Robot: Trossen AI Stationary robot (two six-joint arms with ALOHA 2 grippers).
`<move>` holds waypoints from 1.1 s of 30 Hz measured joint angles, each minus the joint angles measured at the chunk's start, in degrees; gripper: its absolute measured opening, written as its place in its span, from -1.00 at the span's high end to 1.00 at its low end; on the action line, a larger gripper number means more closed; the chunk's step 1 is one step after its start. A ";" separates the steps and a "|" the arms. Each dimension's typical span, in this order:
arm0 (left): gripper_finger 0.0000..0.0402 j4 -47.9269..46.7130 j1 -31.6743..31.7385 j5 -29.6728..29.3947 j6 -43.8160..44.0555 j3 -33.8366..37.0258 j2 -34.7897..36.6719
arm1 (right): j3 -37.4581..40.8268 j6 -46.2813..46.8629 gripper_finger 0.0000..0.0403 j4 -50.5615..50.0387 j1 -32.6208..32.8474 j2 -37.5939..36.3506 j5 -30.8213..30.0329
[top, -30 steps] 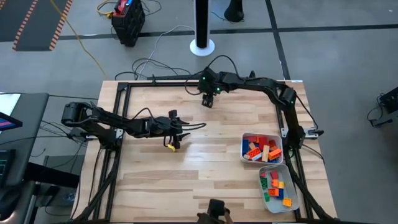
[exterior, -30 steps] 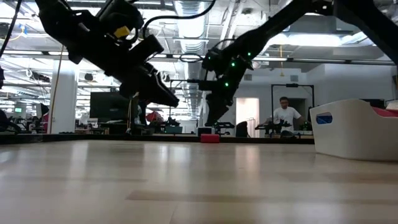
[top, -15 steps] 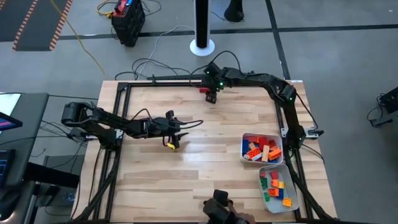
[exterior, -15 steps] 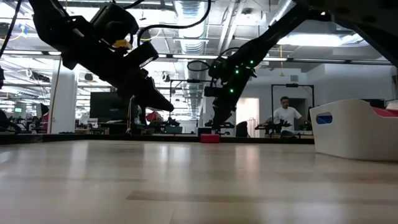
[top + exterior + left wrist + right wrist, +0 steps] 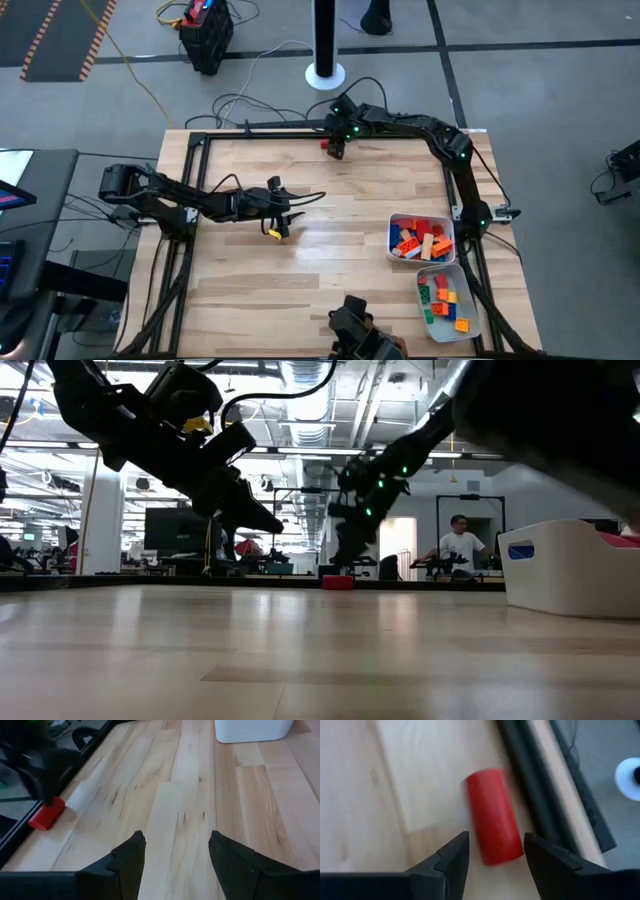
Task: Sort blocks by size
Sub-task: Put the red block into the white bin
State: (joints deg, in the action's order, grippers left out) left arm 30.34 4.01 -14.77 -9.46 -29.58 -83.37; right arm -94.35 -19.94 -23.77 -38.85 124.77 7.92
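At the far tabletop point(image 5: 330, 210) edge, your right tool point(image 5: 335, 152) sits over the red block point(image 5: 492, 815), fingers spread, block between the tips and not gripped, just beside the black frame rail point(image 5: 530, 780). Your left tool point(image 5: 283, 218) hovers mid-tabletop, fingers apart, holding nothing. Remaining blocks point(image 5: 420, 240) lie in two white trays point(image 5: 452, 232) near your right side.

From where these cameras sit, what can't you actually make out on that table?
- Red block: smeared by motion in the right wrist view, so its studs and exact size are unreadable.
- Right gripper: in the high view it covers most of that block.
- Blocks in the near tray: too small to count from above.
- Far tray: its wall hides the contents in the low view.
- Left gripper: open, empty.
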 joint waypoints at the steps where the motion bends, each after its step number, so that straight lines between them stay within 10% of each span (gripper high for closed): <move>1: -0.03 0.07 0.00 0.00 -0.17 0.00 0.00 | 0.10 -0.06 -0.07 -0.61 -0.02 0.95 -0.04; 33: -0.03 -4.08 1.25 -0.98 -1.02 -0.02 0.02 | -1.56 -3.40 0.22 -11.97 -0.77 2.81 -0.60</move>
State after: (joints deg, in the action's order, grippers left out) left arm 26.26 5.26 -15.74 -10.48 -29.61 -83.35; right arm -95.90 -23.34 -35.74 -39.62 127.58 7.32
